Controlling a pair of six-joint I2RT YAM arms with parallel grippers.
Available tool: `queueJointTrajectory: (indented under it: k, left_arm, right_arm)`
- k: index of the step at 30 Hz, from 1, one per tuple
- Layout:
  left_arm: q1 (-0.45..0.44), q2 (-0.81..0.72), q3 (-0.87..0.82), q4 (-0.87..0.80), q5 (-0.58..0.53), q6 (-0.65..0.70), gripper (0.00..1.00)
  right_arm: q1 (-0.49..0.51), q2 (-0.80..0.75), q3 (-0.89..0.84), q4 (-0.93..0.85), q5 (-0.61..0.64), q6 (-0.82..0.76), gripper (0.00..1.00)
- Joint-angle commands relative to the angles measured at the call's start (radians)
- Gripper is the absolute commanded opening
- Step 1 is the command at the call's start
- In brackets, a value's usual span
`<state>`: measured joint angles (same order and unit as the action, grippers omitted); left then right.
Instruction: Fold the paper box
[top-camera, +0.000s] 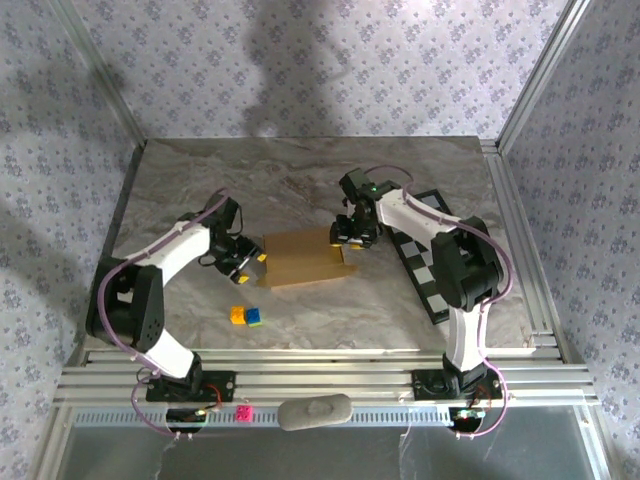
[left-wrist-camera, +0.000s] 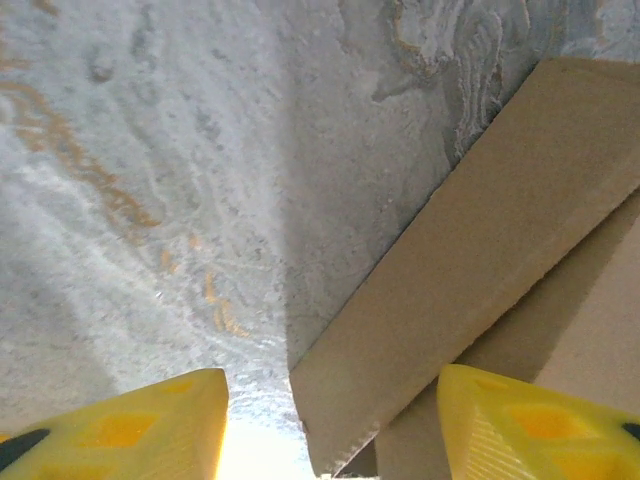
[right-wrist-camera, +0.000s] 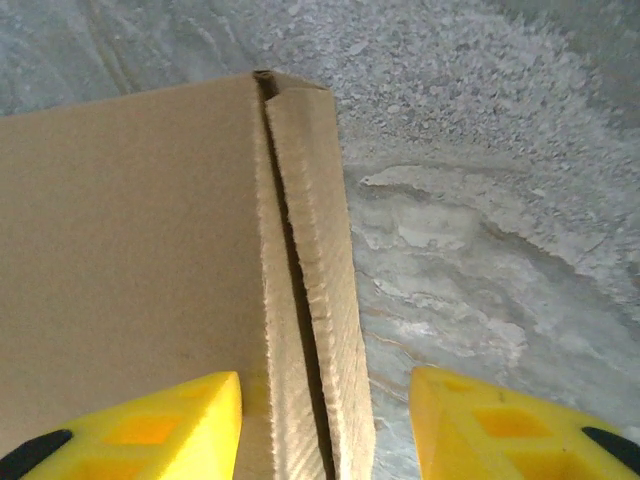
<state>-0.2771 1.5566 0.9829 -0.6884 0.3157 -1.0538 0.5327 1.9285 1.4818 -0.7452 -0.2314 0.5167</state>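
— Lying where, the box (top-camera: 303, 258)?
— About the middle of the table (top-camera: 300, 180), tan panel up, long sides roughly parallel to the near edge.
— And the left gripper (top-camera: 248, 262)?
— At the box's left end, low over the table. In its wrist view the gripper (left-wrist-camera: 330, 440) is spread wide. One yellow finger (left-wrist-camera: 130, 430) is over bare marble, and the other is over the cardboard (left-wrist-camera: 480, 270). The corner of a slanted flap pokes into the gap between them. Nothing is pinched.
— The right gripper (top-camera: 345, 238)?
— At the box's far right corner. Its wrist view shows that gripper (right-wrist-camera: 325, 430) spread wide too, straddling a narrow, doubled-over strip along the edge of the panel (right-wrist-camera: 130, 250). One finger (right-wrist-camera: 150, 430) is over the panel and the other is over the table. I can't tell whether either touches the cardboard.
— Anything else on the table?
— A checkerboard (top-camera: 430, 265) towards the right edge, partly under the right arm. Two small cubes (top-camera: 246, 316), one yellow and one blue-green, touch each other near the box's near left corner, towards the near edge.
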Motion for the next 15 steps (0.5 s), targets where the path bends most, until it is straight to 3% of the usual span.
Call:
queueJointTrajectory:
  k: [1,4,8,12,15]
  left_arm:
    - [-0.005,-0.051,0.06,-0.09,-0.049,0.042,0.62]
    - [-0.007,-0.08,0.054,-0.105,-0.053,0.051,0.69]
    - [-0.007,-0.086,0.023,-0.059,-0.011,0.054,0.71]
    - [-0.033,-0.054,0.023,-0.048,0.013,0.07,0.68]
    - [-0.054,-0.014,0.018,-0.064,0.02,0.081,0.6]
  right_arm:
    - [0.0,-0.066,0.0,-0.054,0.003,-0.062,0.52]
    - [0.003,-0.095,-0.045,-0.024,-0.048,-0.061,0.53]
    - [0.013,-0.106,-0.072,-0.005,-0.086,-0.052,0.52]
    - [0.016,-0.102,-0.096,-0.024,-0.079,-0.05,0.46]
    - [0.019,-0.114,-0.139,-0.028,-0.058,-0.05,0.4]
